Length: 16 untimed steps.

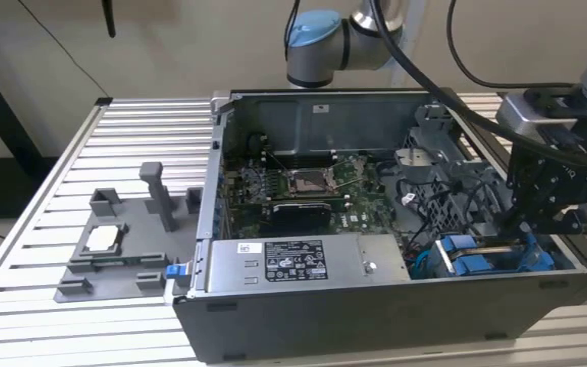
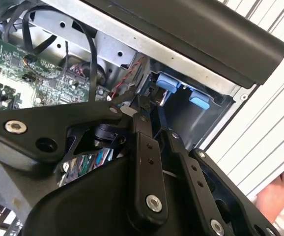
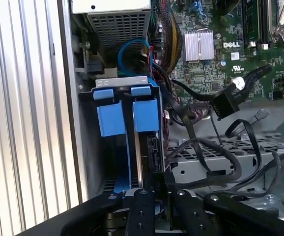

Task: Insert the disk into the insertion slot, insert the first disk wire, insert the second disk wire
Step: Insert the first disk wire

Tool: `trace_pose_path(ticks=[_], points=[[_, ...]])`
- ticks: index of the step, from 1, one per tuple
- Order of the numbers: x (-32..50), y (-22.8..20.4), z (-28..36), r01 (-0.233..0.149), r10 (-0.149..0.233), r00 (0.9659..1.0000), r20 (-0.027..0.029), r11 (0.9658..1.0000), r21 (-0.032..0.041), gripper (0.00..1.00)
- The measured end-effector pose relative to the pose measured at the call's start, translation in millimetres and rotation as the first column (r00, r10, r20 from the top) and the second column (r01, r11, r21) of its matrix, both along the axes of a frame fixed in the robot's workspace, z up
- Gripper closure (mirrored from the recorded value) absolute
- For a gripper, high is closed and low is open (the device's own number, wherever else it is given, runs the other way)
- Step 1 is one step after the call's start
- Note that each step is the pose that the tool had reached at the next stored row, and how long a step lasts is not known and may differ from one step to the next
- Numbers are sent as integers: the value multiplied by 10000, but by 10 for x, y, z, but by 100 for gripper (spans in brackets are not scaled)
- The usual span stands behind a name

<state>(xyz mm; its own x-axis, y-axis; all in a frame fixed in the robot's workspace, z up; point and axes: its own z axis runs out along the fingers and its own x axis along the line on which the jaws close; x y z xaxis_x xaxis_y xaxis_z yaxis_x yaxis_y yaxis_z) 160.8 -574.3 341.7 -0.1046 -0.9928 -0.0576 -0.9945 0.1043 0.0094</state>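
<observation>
The insertion slot (image 1: 482, 260) is a dark grey bay with blue tabs at the near corner of the open computer case, on the exterior view's right. My gripper (image 1: 523, 229) hangs right over it. In the first wrist view the disk (image 3: 151, 152) stands on edge as a thin dark slab, partly down in the insertion slot (image 3: 120, 81) beside the blue tabs (image 3: 146, 115), with my gripper (image 3: 160, 184) shut on it. Two loose black disk wires lie nearby: a wide black plug (image 3: 225, 104) and a white-tipped plug (image 3: 239, 83). The second wrist view shows my fingers (image 2: 147, 162) aimed at the blue tabs (image 2: 166, 81).
A silver box with a white label (image 1: 293, 264) sits beside the bay. The motherboard (image 1: 304, 183) and tangled cables (image 3: 206, 147) fill the case. A grey fixture (image 1: 120, 245) stands on the slatted table. A person's hand (image 2: 279, 191) rests outside the case.
</observation>
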Motion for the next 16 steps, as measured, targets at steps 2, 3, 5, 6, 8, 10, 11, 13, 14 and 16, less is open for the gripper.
trace_pose_path(ticks=[2, 3, 5, 6, 8, 10, 11, 13, 14, 16], points=[[3, 17, -9, 62, -62, 10000, 0, 10000, 2, 81], [3, 29, -13, 84, -84, 10000, 0, 10000, 3, 81], [4, 35, -19, 90, -90, 10000, 0, 10000, 2, 81], [4, 35, -21, 90, -90, 10000, -1, 10000, -2, 81], [4, 33, -25, 90, -90, 10000, -20, 10000, -1, 81], [6, 18, -25, 88, -88, 9999, -85, 10000, -1, 81], [6, 10, -25, 89, -89, 9999, -131, 10000, -1, 81], [9, 3, -25, 90, -90, 9998, -188, 10000, -5, 81], [10, 2, -27, 90, -90, 9998, -194, 10000, -4, 81], [15, 2, -30, 90, -91, 9998, -196, 10000, -5, 81]])
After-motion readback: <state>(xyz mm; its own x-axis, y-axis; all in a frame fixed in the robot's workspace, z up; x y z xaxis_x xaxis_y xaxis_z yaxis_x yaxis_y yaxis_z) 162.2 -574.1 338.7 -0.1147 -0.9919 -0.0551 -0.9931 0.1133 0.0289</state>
